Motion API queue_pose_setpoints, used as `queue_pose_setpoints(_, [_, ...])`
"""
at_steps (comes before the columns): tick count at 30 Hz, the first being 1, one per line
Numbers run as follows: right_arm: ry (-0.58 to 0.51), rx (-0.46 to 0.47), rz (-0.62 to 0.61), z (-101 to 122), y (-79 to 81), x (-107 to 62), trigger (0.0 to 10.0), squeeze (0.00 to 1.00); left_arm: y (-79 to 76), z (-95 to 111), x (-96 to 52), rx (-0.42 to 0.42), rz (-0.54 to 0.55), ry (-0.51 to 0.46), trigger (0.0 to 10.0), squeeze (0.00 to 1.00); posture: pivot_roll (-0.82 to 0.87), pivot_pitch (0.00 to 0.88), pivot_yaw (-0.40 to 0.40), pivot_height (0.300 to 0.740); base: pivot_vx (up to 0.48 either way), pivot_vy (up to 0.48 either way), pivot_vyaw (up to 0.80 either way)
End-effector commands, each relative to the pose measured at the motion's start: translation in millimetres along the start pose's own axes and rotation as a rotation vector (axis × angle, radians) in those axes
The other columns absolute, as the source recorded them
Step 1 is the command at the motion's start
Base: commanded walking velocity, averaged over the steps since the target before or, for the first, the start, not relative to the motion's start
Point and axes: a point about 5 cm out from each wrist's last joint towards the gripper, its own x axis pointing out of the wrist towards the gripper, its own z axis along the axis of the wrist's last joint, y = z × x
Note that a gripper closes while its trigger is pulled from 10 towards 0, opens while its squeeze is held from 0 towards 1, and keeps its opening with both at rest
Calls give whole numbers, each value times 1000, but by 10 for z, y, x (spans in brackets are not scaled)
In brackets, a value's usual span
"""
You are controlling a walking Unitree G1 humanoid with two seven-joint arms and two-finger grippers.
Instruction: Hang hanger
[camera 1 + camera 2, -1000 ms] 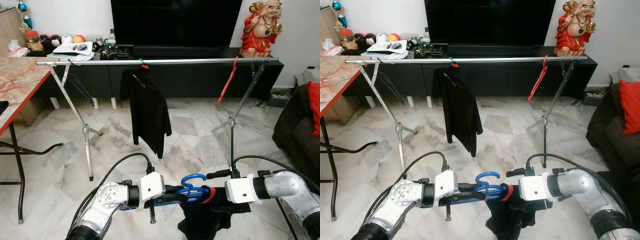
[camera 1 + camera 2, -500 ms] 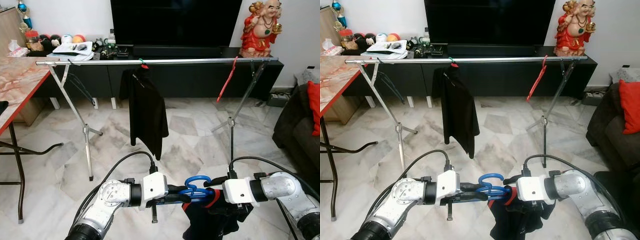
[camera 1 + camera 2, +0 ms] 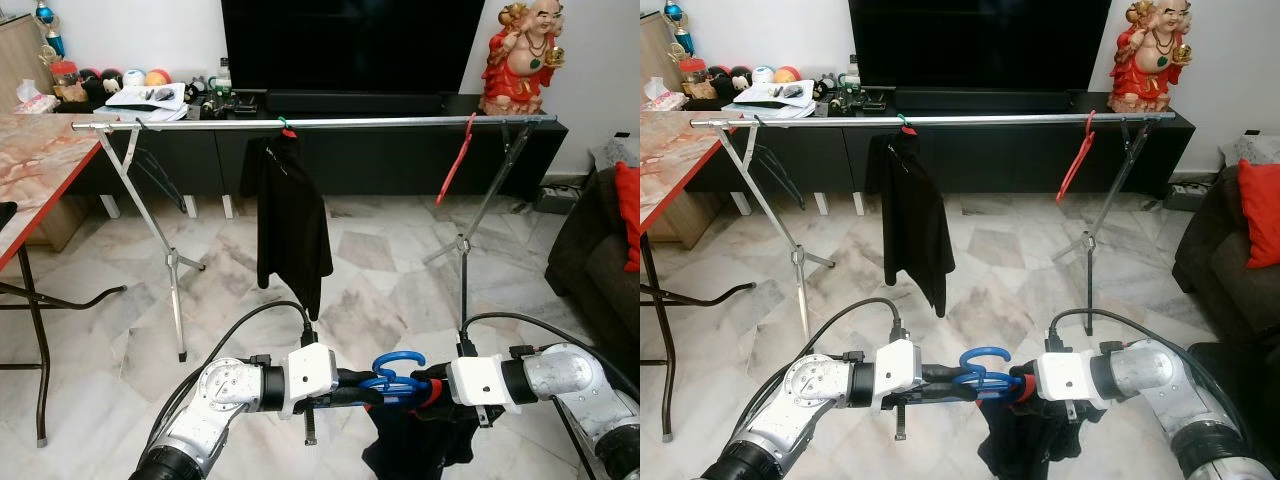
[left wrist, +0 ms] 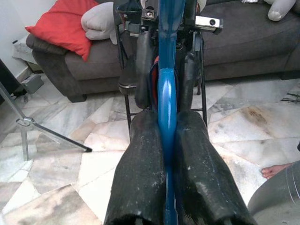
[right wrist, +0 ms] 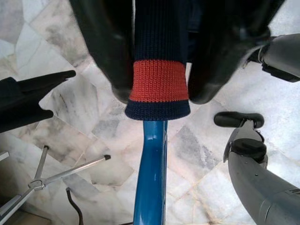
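While both arms reach in low before the robot, the left gripper (image 3: 362,385) and right gripper (image 3: 425,385) meet from opposite sides on a blue hanger (image 3: 395,368), hook up. Left wrist view: the two black fingers (image 4: 140,173) are pressed flat against the blue hanger's arm, clamped on it. Right wrist view: right gripper's fingers (image 5: 110,51) sit either side of a navy knit collar with an orange-red band (image 5: 158,86), open around the garment over the hanger's blue arm that sticks out beyond it. A dark garment (image 3: 415,445) droops from the hanger below the grippers, over the marble floor (image 3: 390,270).

Well ahead stands a metal clothes rail (image 3: 330,123) on crossed legs, well apart from the held hanger. On the rail: a black shirt (image 3: 290,220) on a green hanger near the middle, a bare red hanger (image 3: 455,160) toward the right end, a thin dark hanger (image 3: 155,170) near the left end. Behind the rail a black TV cabinet (image 3: 400,150) with a TV (image 3: 350,45) and a red-robed figurine (image 3: 522,55). Marble-top table with red edge (image 3: 35,175) on robot's left, dark sofa with red cushion (image 3: 628,215) on its right. Bare toes of a person (image 4: 276,169) show at the edge of left wrist view.
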Motion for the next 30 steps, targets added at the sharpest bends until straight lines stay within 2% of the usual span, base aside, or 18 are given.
queue_pose_setpoints(1, [-12, -3, -8, 29, -42, -12, 0, 0, 62, 125, 50, 55, -9, -32, 10000, 0, -4, 48, -44, 740, 0, 0, 0])
queue_pose_setpoints(18, [-31, 31, 11, 22, -14, 0, 0, 0, 64, 156, 78, 64, -36, -35, 10000, 0, -4, 48, -40, 740, 0, 0, 0])
queue_pose_setpoints(30, [-43, 51, 24, 15, 22, 20, 0, 0, 83, 129, 70, -16, -72, 15, 10000, 0, -5, 47, -37, 740, 0, 0, 0])
